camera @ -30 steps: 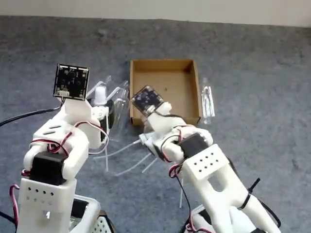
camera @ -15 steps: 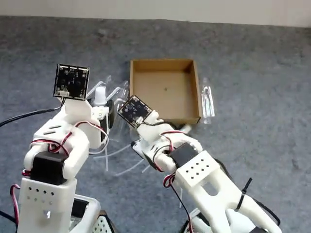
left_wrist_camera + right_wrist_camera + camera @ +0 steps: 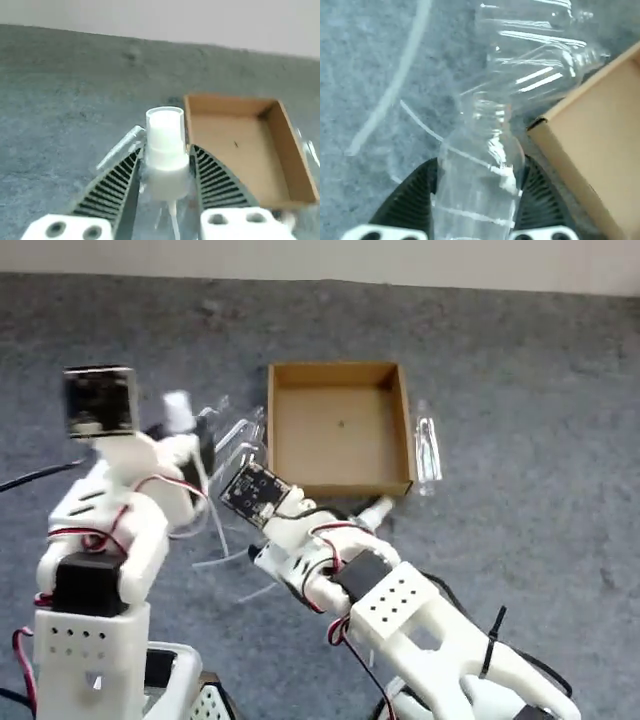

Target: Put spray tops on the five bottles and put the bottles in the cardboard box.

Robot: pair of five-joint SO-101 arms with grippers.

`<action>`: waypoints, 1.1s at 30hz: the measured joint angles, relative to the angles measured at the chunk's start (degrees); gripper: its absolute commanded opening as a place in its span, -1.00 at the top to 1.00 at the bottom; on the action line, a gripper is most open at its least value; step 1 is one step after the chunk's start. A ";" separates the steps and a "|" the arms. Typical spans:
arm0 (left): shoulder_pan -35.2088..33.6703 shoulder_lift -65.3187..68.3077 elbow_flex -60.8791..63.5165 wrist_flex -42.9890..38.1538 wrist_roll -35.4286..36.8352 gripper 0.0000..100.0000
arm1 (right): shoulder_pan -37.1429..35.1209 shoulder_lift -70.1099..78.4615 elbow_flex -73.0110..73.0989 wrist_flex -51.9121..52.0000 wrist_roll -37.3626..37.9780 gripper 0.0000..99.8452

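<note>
- My left fingers (image 3: 120, 185) pinch the light, stiff spray top (image 3: 166, 155) at its collar.
- My right fingers (image 3: 412, 192) grip the thin, slippery bottle (image 3: 477, 190) by its body; it probably dents easily.

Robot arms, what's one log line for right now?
left tool: grips spray top | right tool: grips bottle | box: no bottles inside

Clear glossy plastic bottle (image 3: 480, 190), matt cardboard box (image 3: 340, 440)

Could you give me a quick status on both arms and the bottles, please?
Left gripper shut on spray top. Right gripper shut on uncapped bottle. Cardboard box holds no bottles yet. Loose bottles lie beside it.
</note>
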 measured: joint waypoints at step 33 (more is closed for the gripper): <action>-5.10 0.00 10.20 -19.08 9.41 0.99 | -1.67 0.00 0.00 0.00 0.00 0.99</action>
